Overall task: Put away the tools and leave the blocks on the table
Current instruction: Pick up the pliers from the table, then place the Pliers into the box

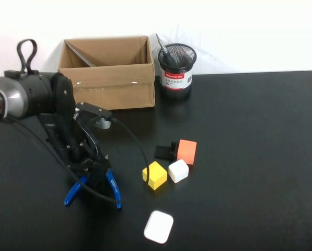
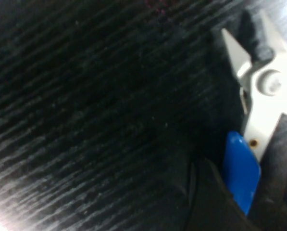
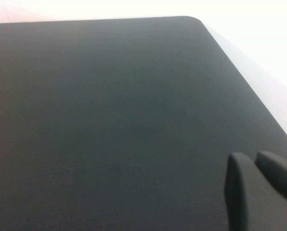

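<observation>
My left gripper (image 1: 94,175) is above the table (image 1: 250,157) at the front left, part open around the blue-handled pliers (image 1: 113,189). In the left wrist view a blue handle sits between the dark fingers of the left gripper (image 2: 242,192), and the steel head of the pliers (image 2: 263,96) points away. The black utility knife (image 1: 163,49) stands in the mesh cup (image 1: 176,68). The scissors are not in view. The yellow cube (image 1: 154,175), white cube (image 1: 178,170), orange block (image 1: 186,151), black piece (image 1: 164,151) and flat white square (image 1: 159,226) lie mid-table. My right gripper (image 3: 251,159) is shut and empty over bare table.
An open cardboard box (image 1: 111,86) stands at the back left, beside the mesh cup. A cable (image 1: 137,146) of the left arm loops toward the yellow cube. The table's far corner (image 3: 193,19) shows in the right wrist view.
</observation>
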You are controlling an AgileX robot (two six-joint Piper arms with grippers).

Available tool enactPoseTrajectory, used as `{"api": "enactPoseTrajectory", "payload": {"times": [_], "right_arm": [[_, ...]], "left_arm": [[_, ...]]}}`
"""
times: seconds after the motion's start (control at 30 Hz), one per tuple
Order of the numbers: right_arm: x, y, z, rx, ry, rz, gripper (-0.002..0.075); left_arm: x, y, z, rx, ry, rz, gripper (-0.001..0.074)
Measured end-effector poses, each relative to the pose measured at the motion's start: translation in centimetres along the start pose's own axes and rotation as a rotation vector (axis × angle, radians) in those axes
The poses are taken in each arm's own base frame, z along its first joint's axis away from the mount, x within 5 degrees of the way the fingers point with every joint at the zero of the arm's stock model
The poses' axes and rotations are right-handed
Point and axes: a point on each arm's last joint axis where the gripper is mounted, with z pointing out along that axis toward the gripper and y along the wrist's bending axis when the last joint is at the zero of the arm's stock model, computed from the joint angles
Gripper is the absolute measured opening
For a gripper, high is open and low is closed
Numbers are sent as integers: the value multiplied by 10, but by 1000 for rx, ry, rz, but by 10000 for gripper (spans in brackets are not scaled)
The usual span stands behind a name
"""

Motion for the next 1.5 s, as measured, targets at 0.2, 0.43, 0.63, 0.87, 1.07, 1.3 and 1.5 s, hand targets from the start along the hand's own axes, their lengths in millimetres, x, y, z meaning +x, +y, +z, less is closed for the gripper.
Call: {"api": "enactPoseTrajectory", "payload": {"times": [0.2, 0.43, 0.63, 0.87, 1.07, 1.3, 1.5], "right_arm": [[0, 0, 0, 0, 0, 0, -6], [0, 0, 0, 0, 0, 2, -6], [0, 0, 0, 0, 0, 2, -6], [0, 0, 0, 0, 0, 2, -6], [0, 0, 0, 0, 0, 2, -6], [0, 0, 0, 0, 0, 2, -6], [0, 0, 0, 0, 0, 2, -6]], "left_arm": [[-3, 1, 6, 9, 15, -38, 293], [-3, 4, 5, -19, 31, -91, 95], [-11, 3, -27, -46, -66, -81, 94], [-31, -5, -130, -144, -404, -44, 94], [-52, -2, -185, -267, -792, -30, 93], [-90, 17, -176, -397, -1147, -34, 93], [-109, 30, -139, -448, -1161, 4, 93]]}}
